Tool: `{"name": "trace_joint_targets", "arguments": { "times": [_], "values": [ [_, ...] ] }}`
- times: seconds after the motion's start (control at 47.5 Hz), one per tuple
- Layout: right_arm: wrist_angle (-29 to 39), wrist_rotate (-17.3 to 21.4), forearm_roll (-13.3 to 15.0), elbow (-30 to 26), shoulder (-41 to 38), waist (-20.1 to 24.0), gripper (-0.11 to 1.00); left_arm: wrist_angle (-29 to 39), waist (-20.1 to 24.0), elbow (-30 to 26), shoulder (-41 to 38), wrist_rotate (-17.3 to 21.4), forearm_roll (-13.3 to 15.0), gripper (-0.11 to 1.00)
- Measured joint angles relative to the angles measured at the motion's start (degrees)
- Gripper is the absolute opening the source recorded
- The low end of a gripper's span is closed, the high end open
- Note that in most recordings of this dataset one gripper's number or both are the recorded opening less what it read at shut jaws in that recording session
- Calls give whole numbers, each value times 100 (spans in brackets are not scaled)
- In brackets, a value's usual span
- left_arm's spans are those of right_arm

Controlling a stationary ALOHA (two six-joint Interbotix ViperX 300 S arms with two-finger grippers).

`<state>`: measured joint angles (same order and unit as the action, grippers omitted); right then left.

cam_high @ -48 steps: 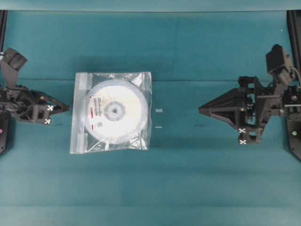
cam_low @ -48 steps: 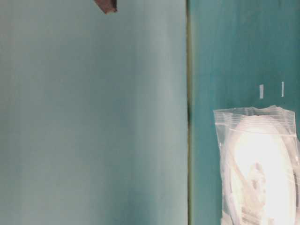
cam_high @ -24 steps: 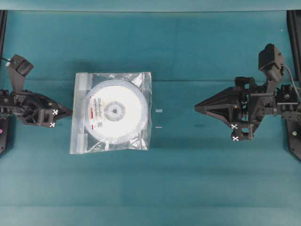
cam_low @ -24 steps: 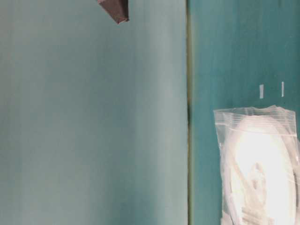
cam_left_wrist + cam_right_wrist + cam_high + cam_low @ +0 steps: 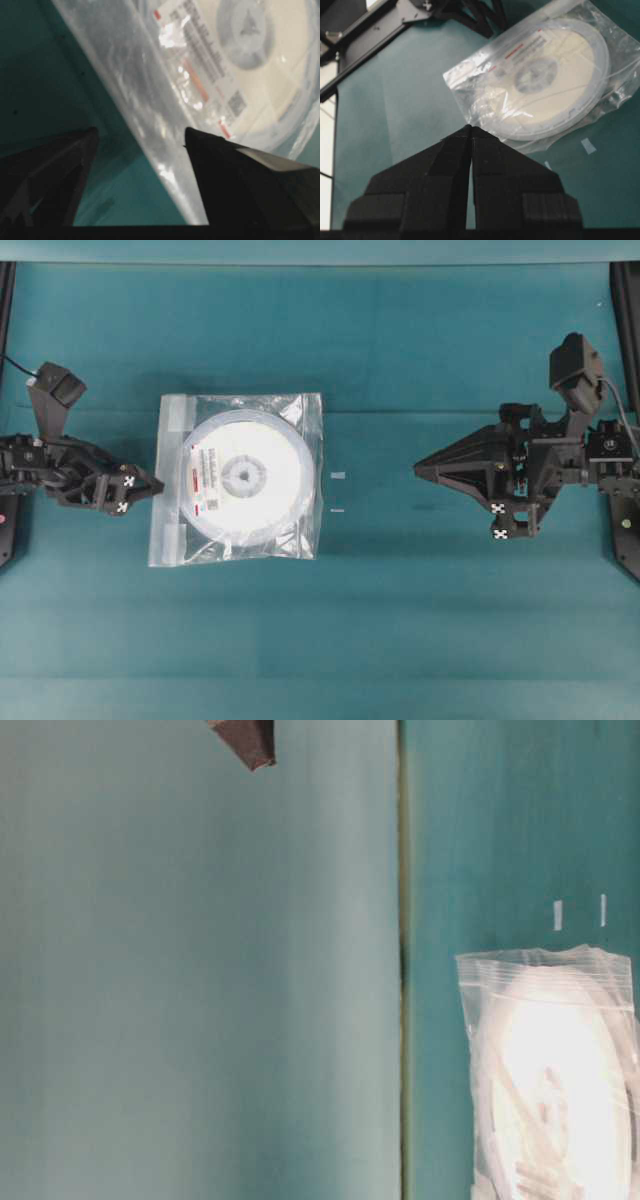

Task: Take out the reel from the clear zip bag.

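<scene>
The clear zip bag (image 5: pixel 300 530) lies flat on the teal table, left of centre, with its zip strip (image 5: pixel 172 480) along the left edge. Inside it is the reel (image 5: pixel 262 502), white with a cream centre and a red-marked label. My left gripper (image 5: pixel 158 483) is at the bag's left edge, open; in the left wrist view the bag (image 5: pixel 150 100) edge runs between its spread fingers (image 5: pixel 220 170) and the left gripper (image 5: pixel 140 131) holds nothing. My right gripper (image 5: pixel 418 470) is shut and empty, well right of the bag. In the right wrist view, the right gripper (image 5: pixel 471 127) points at the bag (image 5: pixel 470 75) and the reel (image 5: pixel 570 65).
Two small white tape marks (image 5: pixel 338 476) lie on the table between the bag and the right gripper. Black frame posts (image 5: pixel 625 300) stand at the far left and right table edges. The table-level view shows the bag (image 5: pixel 480 1020) and a dark gripper tip (image 5: pixel 250 740) at the top.
My left gripper has opened and moved right up to the bag's zip edge. The right arm shifted slightly left early on, then stayed still and shut.
</scene>
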<state>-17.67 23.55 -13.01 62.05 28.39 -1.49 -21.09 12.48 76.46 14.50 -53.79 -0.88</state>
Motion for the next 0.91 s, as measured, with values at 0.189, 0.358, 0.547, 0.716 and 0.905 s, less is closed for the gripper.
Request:
{"name": "trace_joint_targets", "arguments": {
  "times": [0.189,0.358,0.547,0.716,0.905],
  "values": [
    [0,0,0,0,-9,0,0,-202,35,-149,-299,-9,0,81],
    [9,0,-9,9,-9,0,0,-220,35,-308,-501,-9,-9,80],
    [44,0,-9,44,-9,9,0,-229,44,-325,-545,0,0,61],
    [79,0,-35,114,-18,0,0,-229,44,-334,-545,26,0,22],
    [229,0,-255,141,-202,-9,0,-211,44,-343,-554,62,-9,-2]
  ]
}}
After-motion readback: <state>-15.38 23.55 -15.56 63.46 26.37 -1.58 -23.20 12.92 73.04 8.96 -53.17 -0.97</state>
